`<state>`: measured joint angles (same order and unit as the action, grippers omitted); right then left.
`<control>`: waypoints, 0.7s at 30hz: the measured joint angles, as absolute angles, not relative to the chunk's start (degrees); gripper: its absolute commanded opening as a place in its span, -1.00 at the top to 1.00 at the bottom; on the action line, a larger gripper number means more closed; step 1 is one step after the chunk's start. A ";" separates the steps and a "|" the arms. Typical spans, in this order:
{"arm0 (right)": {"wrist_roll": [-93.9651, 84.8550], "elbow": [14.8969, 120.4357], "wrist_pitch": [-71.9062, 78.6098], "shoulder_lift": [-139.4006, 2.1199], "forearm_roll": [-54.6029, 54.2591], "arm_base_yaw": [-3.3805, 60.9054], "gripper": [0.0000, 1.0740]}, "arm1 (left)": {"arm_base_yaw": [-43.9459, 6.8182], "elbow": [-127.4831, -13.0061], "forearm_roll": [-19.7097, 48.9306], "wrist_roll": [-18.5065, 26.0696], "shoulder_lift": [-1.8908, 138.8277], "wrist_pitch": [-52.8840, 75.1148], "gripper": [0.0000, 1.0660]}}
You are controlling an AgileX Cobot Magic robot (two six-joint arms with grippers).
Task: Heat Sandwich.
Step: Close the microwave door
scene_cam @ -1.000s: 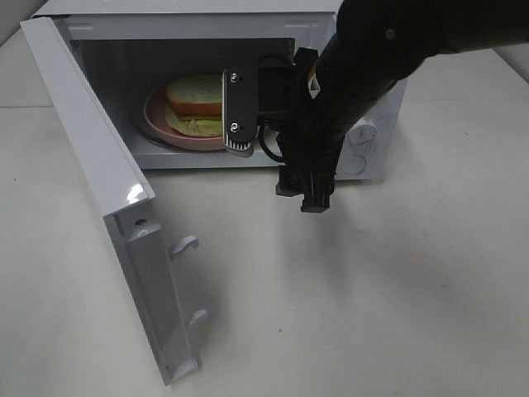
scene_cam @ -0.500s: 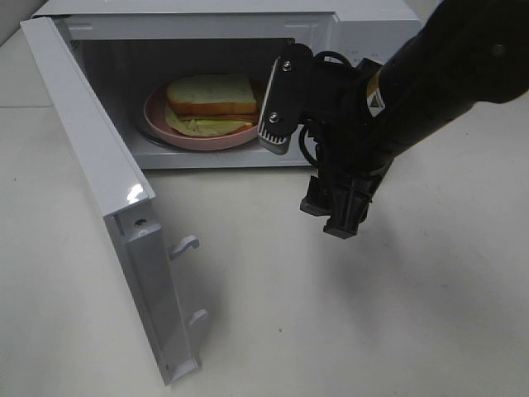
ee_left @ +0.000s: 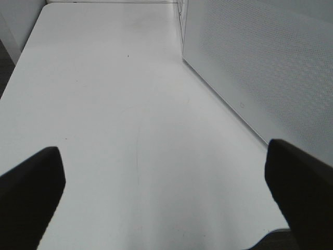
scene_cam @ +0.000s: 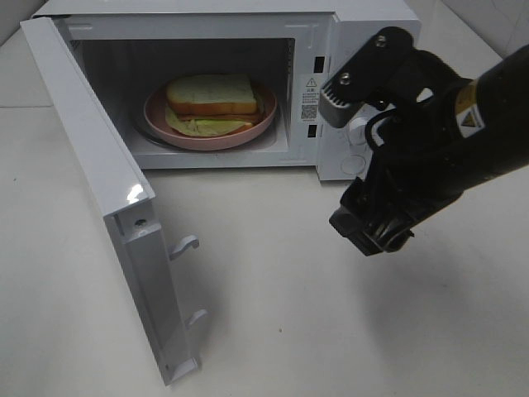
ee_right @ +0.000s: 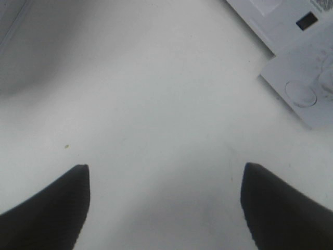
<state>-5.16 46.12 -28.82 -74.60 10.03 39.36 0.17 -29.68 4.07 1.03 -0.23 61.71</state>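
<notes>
The sandwich, yellow-orange bread with a pale green layer, lies on a round pink plate inside the white microwave. The microwave's door stands wide open to the left. My right gripper hangs open over the table in front of the control panel, well clear of the sandwich and holding nothing. In the right wrist view its fingers stand apart over bare table. My left gripper is open and empty, and does not show in the exterior view.
The door juts out toward the table's front left, with two latch hooks on its edge. A white dotted panel of the microwave stands close beside my left gripper. The microwave's knob shows beside my right gripper.
My right arm has pulled back out of the microwave's mouth, moving right and toward the front. The sandwich and plate stay inside, now fully in sight.
</notes>
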 measured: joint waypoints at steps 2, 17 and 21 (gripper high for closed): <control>-3.38 45.32 -30.71 -72.59 10.03 39.36 -0.42 | 0.17 -29.68 4.07 1.03 -0.23 61.71 -0.88; 2.01 43.03 -50.99 -58.21 9.80 39.36 -0.42 | 0.17 -29.68 4.07 1.03 -0.23 61.71 -0.88; 2.01 43.03 -55.81 -54.95 9.11 39.36 -0.42 | 0.17 -29.68 4.07 1.03 -0.23 61.71 -0.88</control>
